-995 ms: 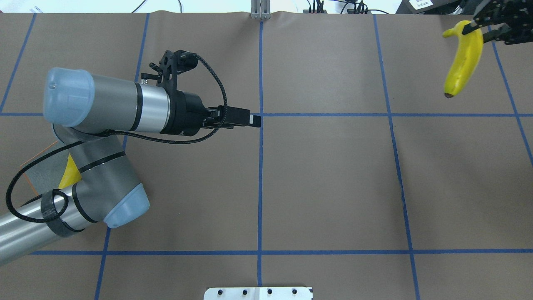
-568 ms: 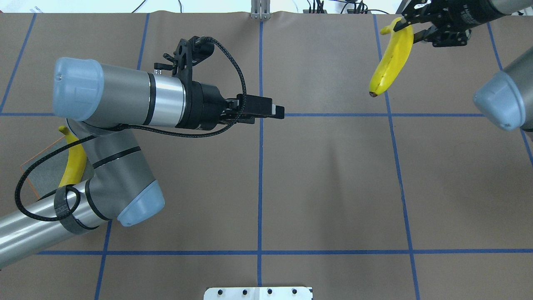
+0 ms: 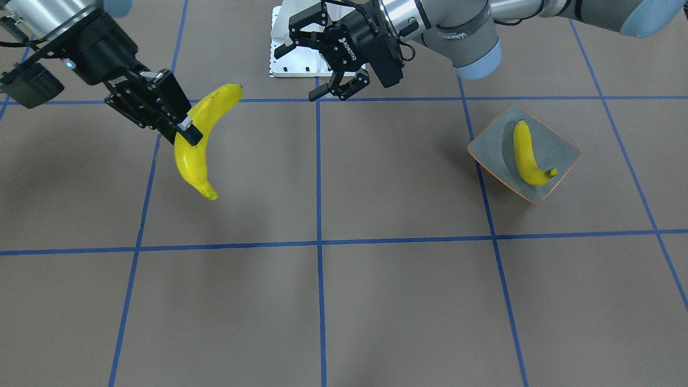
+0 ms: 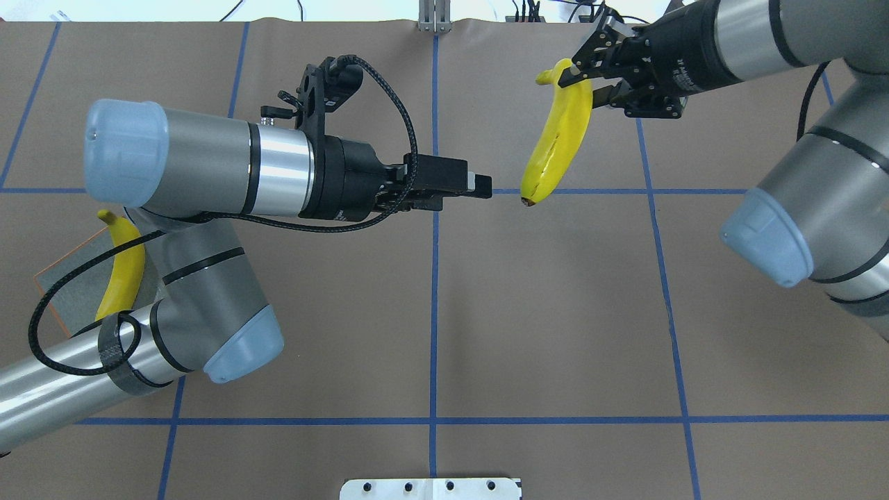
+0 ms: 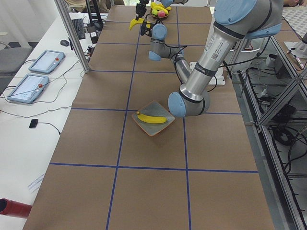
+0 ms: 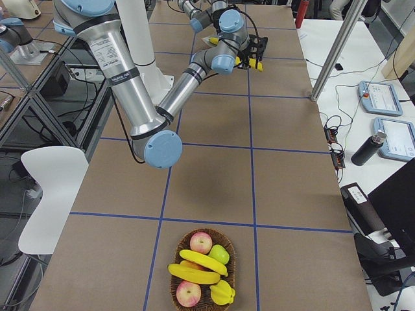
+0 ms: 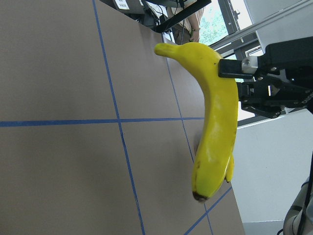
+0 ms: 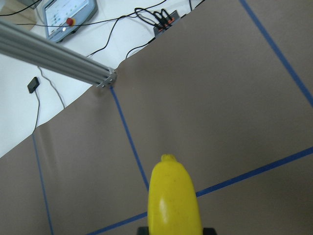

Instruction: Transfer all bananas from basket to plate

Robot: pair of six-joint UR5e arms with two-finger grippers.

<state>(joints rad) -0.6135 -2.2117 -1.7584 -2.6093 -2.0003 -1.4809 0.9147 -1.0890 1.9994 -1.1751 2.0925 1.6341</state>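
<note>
The right claw (image 6: 258,53) carries a banana (image 6: 245,63) (half hidden behind the wrist). Well apart from the claw, on the camera's side of it, a basket (image 6: 233,265) holds more bananas (image 6: 198,262) and apples (image 6: 201,242).

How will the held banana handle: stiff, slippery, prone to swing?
Probably stiff: the banana holds its curve hanging from the right gripper, no sag. Glossy skin looks slippery. Gripped near the middle, a good length sticking out on both sides, so it may pivot in the jaws.
</note>
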